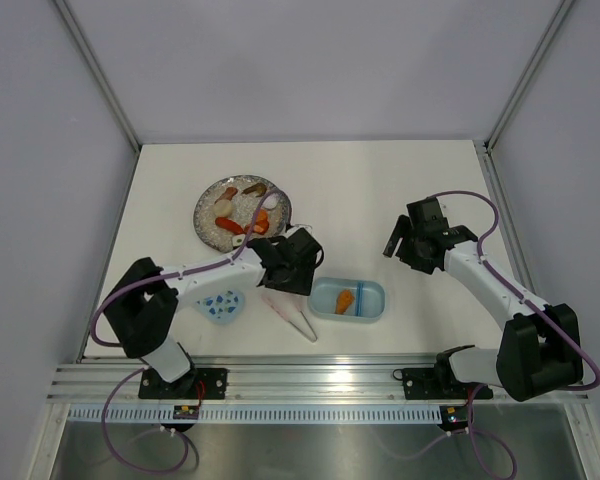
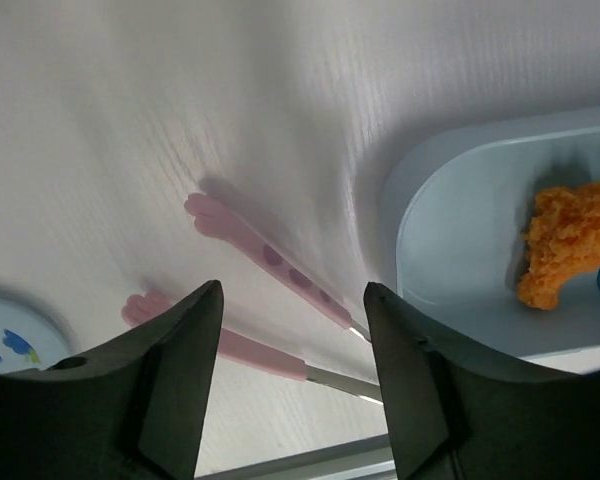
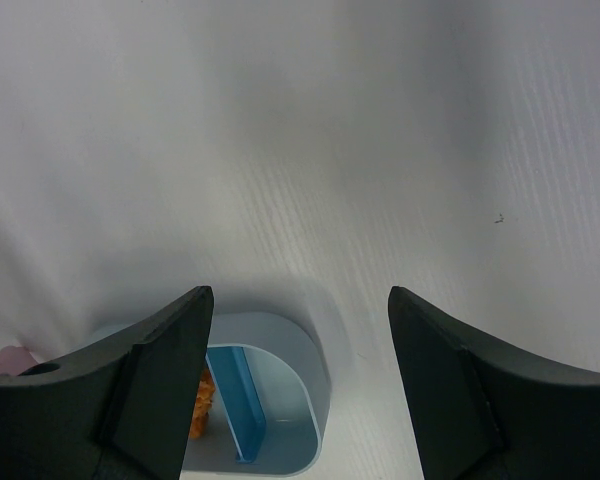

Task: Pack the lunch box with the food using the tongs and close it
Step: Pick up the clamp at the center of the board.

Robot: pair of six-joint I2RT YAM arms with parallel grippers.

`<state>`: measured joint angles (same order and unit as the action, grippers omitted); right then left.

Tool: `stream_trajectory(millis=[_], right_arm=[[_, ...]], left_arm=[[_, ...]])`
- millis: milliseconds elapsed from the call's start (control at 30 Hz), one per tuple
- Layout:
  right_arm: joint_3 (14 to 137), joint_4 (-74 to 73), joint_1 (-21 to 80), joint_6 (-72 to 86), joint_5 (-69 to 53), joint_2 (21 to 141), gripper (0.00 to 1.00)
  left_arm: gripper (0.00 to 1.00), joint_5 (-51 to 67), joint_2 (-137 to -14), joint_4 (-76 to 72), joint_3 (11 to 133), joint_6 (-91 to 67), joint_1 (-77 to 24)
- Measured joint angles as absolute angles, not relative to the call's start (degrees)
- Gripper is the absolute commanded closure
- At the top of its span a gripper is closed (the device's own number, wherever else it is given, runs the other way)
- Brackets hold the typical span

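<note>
The pale blue lunch box (image 1: 372,299) lies open near the table's front, one orange food piece (image 1: 344,298) in its left compartment. More food (image 1: 242,213) sits on the grey speckled plate (image 1: 207,222). The pink-white tongs (image 1: 292,315) rest flat on the table, left of the box. My left gripper (image 1: 290,262) hovers above them, open and holding nothing. The left wrist view shows the tongs (image 2: 270,255) lying under my left gripper (image 2: 292,290), beside the lunch box (image 2: 430,230) with its orange food (image 2: 570,240). My right gripper (image 3: 300,295) stands open and empty above bare table, behind and to the right of the lunch box (image 3: 310,390).
The flecked light blue lid (image 1: 223,303) lies on the table left of the tongs, and its edge shows in the left wrist view as the lid (image 2: 10,340). A metal rail (image 1: 310,375) runs along the table's near edge. Walls enclose the back and sides.
</note>
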<state>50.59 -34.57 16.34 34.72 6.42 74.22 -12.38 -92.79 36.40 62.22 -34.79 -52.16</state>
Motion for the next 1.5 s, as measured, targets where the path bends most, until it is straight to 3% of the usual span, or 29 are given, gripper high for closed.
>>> stream_trajectory(millis=[200,533,600,767,1100,1200,1333,1400,1500], right_arm=[[50.59,-34.54,16.34,34.70,6.39,74.22,0.21],[50.54,-34.54,16.34,34.72,6.37,74.22,0.21],[50.54,-34.54,16.34,34.72,6.35,74.22,0.21],[50.54,-34.54,16.34,34.72,6.37,74.22,0.21],[50.54,-34.54,16.34,34.72,6.37,74.22,0.21],[50.52,-34.57,16.34,34.72,6.37,74.19,0.21],[50.48,-34.54,16.34,34.72,6.37,74.13,0.21],[50.43,-34.54,16.34,34.72,6.37,74.11,0.21],[50.43,-34.54,16.34,34.72,6.35,74.13,0.21]], left_arm=[[0.45,-12.82,-89.45,36.56,56.84,-47.09,-52.16],[0.65,-12.67,-92.03,33.23,55.07,-53.45,-52.16],[0.68,-12.60,-92.79,32.36,55.07,-53.63,-52.16],[0.89,-13.17,-95.15,32.01,55.99,-51.72,-52.16],[1.00,-13.23,-95.09,32.67,57.60,-39.18,-50.19],[0.98,-12.14,-93.36,31.46,56.82,-34.57,-49.74],[0.69,-10.46,-90.50,30.02,56.42,-28.62,-49.71],[0.60,-10.04,-90.04,29.19,56.42,-26.63,-49.71],[0.54,-9.87,-90.30,28.93,56.42,-25.26,-49.71]])
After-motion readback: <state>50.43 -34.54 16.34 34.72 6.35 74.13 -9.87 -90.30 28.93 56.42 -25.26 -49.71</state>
